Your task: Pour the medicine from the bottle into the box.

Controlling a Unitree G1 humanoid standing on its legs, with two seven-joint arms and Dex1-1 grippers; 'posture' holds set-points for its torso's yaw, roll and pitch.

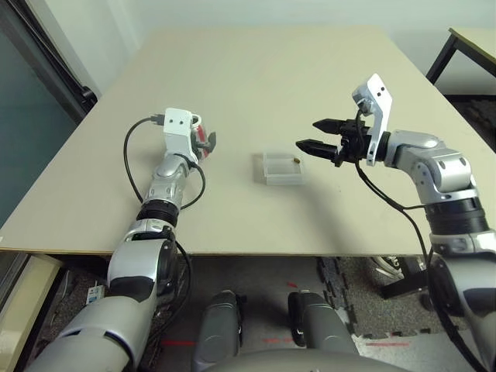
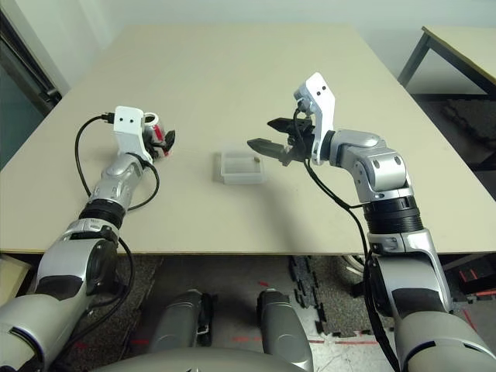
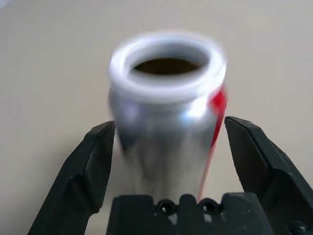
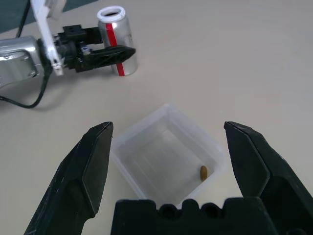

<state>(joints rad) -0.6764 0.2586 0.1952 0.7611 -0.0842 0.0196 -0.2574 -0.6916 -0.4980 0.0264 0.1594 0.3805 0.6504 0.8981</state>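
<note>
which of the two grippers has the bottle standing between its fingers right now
The left gripper: the upright, uncapped bottle stands between its open fingers. The right gripper hangs open above the clear box, which holds the medicine.

No legible text or labels anywhere.

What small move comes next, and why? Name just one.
Probably draw the left gripper straight back off the bottle. The pellet already lies in the clear box, and the bottle stands upright on the table with its mouth open. The left jaws stand open on either side of it with a gap, so a straight pull back should not tip it.
</note>
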